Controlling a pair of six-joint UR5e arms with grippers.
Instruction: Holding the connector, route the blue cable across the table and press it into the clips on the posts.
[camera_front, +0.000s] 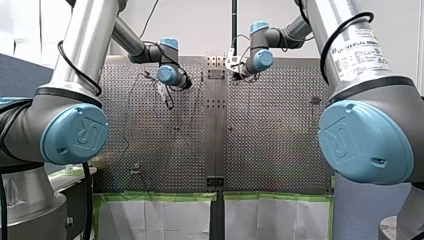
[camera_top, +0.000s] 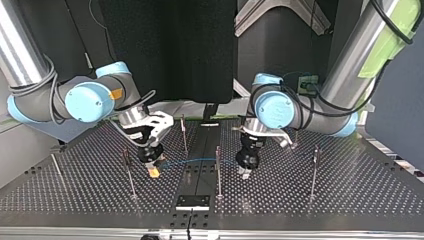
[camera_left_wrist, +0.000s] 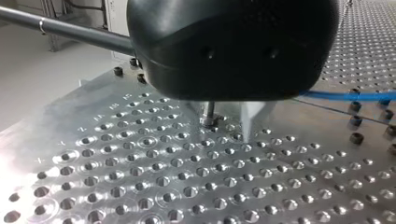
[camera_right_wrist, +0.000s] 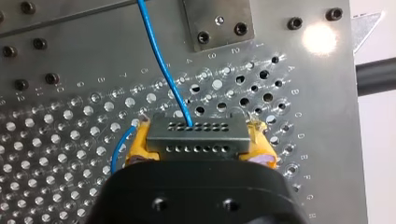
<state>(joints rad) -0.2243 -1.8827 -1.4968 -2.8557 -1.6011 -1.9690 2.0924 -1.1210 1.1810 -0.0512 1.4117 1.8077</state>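
My right gripper (camera_right_wrist: 198, 142) is pinching the connector (camera_right_wrist: 196, 133) between yellow pads, high over the surface (camera_right_wrist: 56, 154). The blue cable (camera_right_wrist: 161, 65) is running ahead toward my left gripper (camera_top: 245, 171), whose grip I cannot tell.

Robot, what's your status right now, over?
Right gripper shut on connector. Cable runs toward left gripper. Post stands beside its span.
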